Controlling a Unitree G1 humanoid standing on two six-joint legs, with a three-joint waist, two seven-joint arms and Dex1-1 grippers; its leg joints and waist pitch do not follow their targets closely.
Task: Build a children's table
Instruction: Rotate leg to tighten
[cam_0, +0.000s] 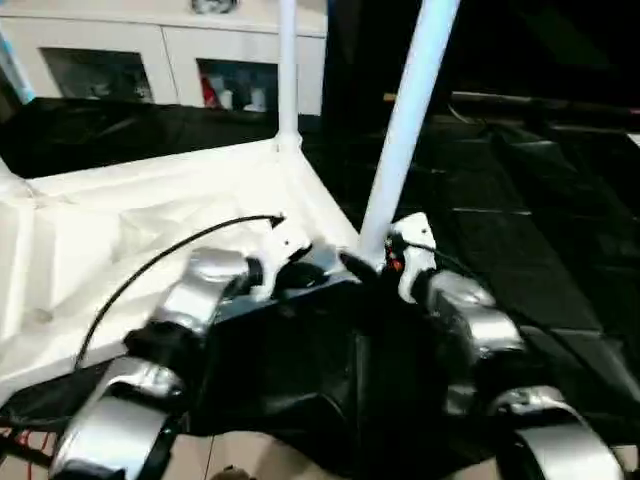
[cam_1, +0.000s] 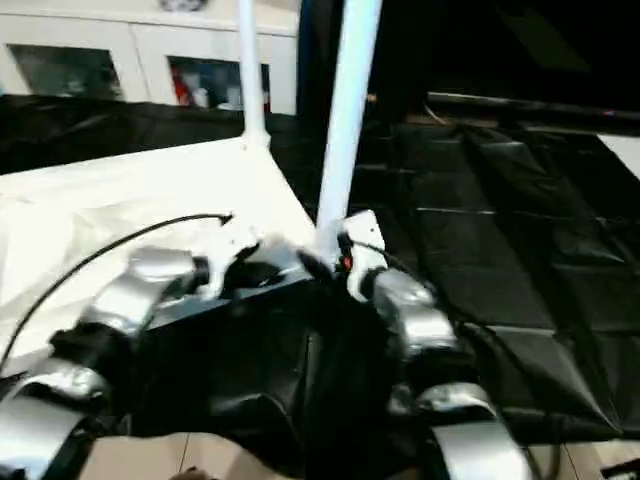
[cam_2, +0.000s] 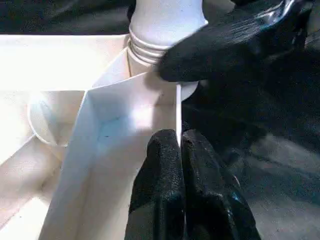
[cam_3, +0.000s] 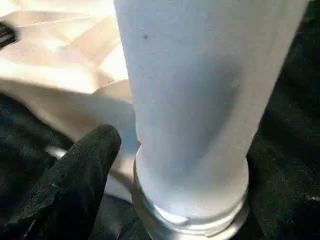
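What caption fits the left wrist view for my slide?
Shut left claw at the white plastic tabletop's ribbed corner, where a round white leg stands threaded in its socket.

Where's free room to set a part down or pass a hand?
Free: black sheet right of the near leg; the upturned table top between far leg and left gripper. Crowded: the near corner, where both grippers meet at that leg's base.

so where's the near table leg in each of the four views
left eye: near leg, centre, leaning right.
right eye: same leg, centre.
left wrist: threaded base at top.
right wrist: shaft close up.
shared landmark: tabletop corner under it.
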